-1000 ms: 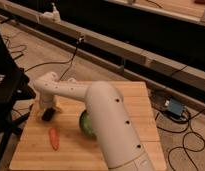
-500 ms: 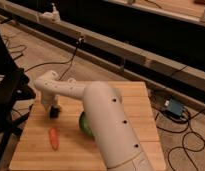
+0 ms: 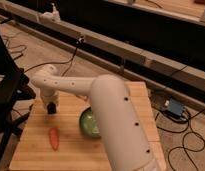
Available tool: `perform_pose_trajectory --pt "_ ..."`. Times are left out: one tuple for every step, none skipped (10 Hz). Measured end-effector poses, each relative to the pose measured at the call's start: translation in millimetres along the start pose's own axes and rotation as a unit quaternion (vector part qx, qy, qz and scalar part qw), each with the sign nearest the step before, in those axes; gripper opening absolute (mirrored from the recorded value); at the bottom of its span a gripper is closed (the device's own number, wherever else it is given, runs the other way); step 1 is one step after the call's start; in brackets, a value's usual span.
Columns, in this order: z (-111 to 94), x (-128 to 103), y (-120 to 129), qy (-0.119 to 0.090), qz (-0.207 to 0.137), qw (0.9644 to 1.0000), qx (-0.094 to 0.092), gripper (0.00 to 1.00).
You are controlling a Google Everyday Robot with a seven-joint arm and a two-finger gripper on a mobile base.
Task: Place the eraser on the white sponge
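My white arm reaches across the wooden table [image 3: 121, 95] from the lower right to the left side. The gripper [image 3: 51, 106] hangs over the table's left part, above the board. A small dark shape sits at its tip; I cannot tell whether that is the black eraser or part of the gripper. No other eraser shows on the table. The white sponge is not in view; the arm covers much of the table's middle and right.
An orange carrot [image 3: 54, 138] lies in front of the gripper near the left front edge. A round green object [image 3: 88, 123] sits beside the arm at mid-table. A black stand [image 3: 8, 90] borders the left edge. A blue box [image 3: 173, 108] and cables lie on the floor at right.
The gripper has shifted slightly right and away from the left edge, rising over the table. The carrot and green object have not moved.
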Motion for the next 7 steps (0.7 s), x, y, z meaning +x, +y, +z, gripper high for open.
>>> perform_pose_trajectory --pt "-20.6 9.0 -8.0 -0.008 -0.021 0.9997 0.005 0.00" --pt "-37.1 20.7 -16.3 -0.011 -0.040 0.9991 0.007 0.00" --pt "-45.4 27.0 -19.5 -0.013 -0.050 0.9987 0.005 0.00" --pt "-64.7 45.5 -31.0 -0.016 -0.068 0.9975 -0.007 0.00" --pt "-75.2 60.3 -44.1 -0.015 -0.072 0.9972 -0.017 0.00" --pt "-84.7 78.6 -64.4 -0.009 -0.072 0.9971 -0.022 0.00" --pt "-92.0 100.5 -90.6 0.000 -0.069 0.9973 -0.027 0.00"
